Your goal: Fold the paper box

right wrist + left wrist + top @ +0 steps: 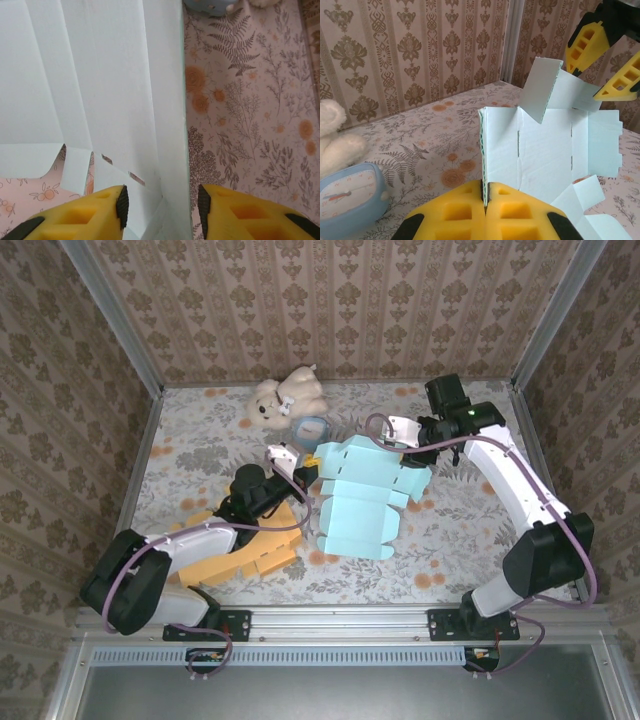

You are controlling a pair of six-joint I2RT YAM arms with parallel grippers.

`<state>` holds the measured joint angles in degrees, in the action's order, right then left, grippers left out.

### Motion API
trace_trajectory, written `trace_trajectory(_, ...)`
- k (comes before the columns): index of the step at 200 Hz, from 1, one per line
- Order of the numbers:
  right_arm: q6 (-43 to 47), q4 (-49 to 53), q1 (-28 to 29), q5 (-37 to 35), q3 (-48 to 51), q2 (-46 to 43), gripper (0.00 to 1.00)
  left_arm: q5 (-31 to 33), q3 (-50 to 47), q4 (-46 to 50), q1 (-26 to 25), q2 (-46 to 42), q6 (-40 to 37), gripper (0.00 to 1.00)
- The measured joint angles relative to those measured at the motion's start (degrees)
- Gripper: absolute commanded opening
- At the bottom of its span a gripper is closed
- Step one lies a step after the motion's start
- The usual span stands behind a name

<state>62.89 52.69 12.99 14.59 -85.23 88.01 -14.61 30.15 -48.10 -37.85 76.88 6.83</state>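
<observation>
The light blue paper box (360, 502) lies mid-table as a partly folded die-cut sheet, with some flaps raised. My left gripper (305, 478) is at its left side, shut on the upright left wall. In the left wrist view that thin wall edge (483, 150) runs straight down between the closed yellow jaws of the left gripper (485, 192). My right gripper (408, 448) is at the box's far right corner. In the right wrist view the right gripper (160, 205) is open and stands astride a raised wall of the box (165, 100), with a gap on the left pad's side.
A white plush toy (285, 395) and a small blue alarm clock (312, 427) sit behind the box. An orange flat cardboard piece (250, 555) lies under my left arm. Patterned walls close in the table on three sides.
</observation>
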Motion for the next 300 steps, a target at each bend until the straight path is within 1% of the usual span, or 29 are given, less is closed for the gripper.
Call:
trace_trajectory(43,0.52,0.00,-0.09,0.92,-0.02,0.26,0.39,-0.22,0.00,0.00,-0.33,0.04,-0.02,0.00)
trace_trajectory(62,0.94,0.02,-0.09,0.96,-0.02,0.37,0.33,-0.37,0.00,-0.02,-0.50,0.04,-0.02,0.00)
trace_trajectory(80,1.44,0.02,-0.11,1.14,-0.02,0.61,0.31,-0.44,0.00,-0.09,-0.72,0.07,-0.02,0.00)
trace_trajectory(86,1.49,0.04,-0.11,1.18,-0.02,0.70,0.29,-0.44,0.00,-0.17,-0.76,0.11,-0.02,0.00)
trace_trajectory(139,1.66,0.74,-0.48,1.95,-0.35,1.90,0.27,-0.46,0.00,-1.25,-1.18,0.26,-0.04,0.00)
trace_trajectory(157,1.68,1.36,-0.52,2.43,-0.35,2.25,0.22,-0.44,0.00,-1.29,-1.44,0.28,-0.04,0.00)
trace_trajectory(177,1.66,1.90,-0.52,2.86,-0.37,2.47,0.22,-0.42,0.00,-1.33,-1.51,0.33,-0.04,0.00)
trace_trajectory(220,1.64,2.32,-0.52,3.61,-1.29,2.49,0.27,-0.33,0.00,-1.42,-1.51,1.03,-0.24,0.00)
trace_trajectory(300,1.64,3.30,-0.59,3.85,-1.90,2.47,0.23,0.26,0.00,-1.40,-2.25,1.29,-0.46,0.00)
